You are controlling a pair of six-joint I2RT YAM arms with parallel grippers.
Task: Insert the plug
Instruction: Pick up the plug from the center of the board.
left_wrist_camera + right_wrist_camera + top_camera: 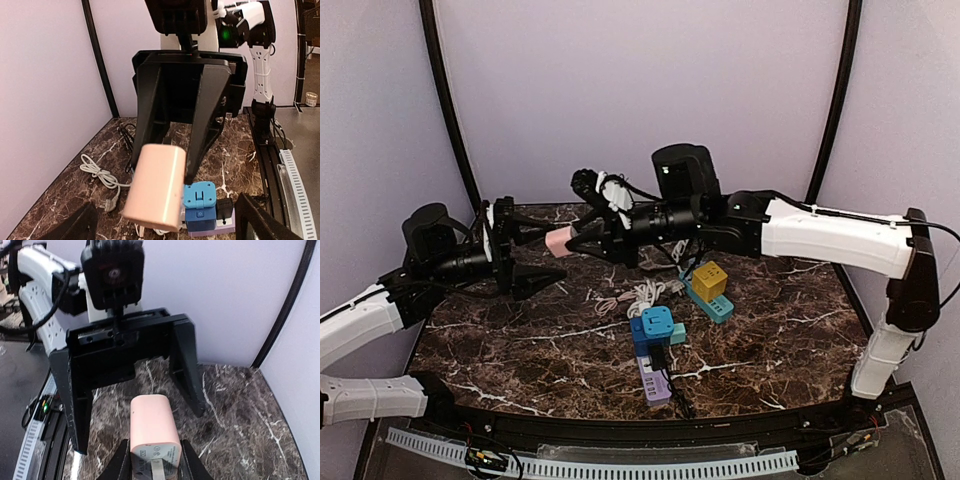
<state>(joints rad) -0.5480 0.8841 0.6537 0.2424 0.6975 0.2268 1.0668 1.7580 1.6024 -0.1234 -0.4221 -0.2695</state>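
**Item:** plug (155,432), pale pink block, held in mid-air above the table (500,350), well clear of every socket.

**Right gripper** (155,460): fingers pinching the plug by its sides. The label end sits between the fingertips and the rounded end points away from them.

**Left gripper** (560,255): fingers spread wide, facing the right gripper. One finger stands on each side of the plug's free end, and neither touches it.

**Step in hand:** judged to be a hand-over between the arms, with the plug now carried by the right side alone. Insertion is not yet begun.

**Next move calls for:** the left fingers closing on the plug's free end. The right fingers then hand the plug back to the left gripper in mid-air. The prongs cannot be made out here, so the plug's orientation is uncertain.

**Below the fingers:**
- purple strip (656,385), with a black lead plugged into it
- blue cube (655,325), at the purple strip's far end
- teal strip (717,306), further towards the right arm's base
- yellow cube (709,280), sitting on the teal strip
- white cable (638,296), bundled loosely between the strips

**In the way:**
- the cubes and black lead taking up socket space
- the loose cable, which could snag a descending finger
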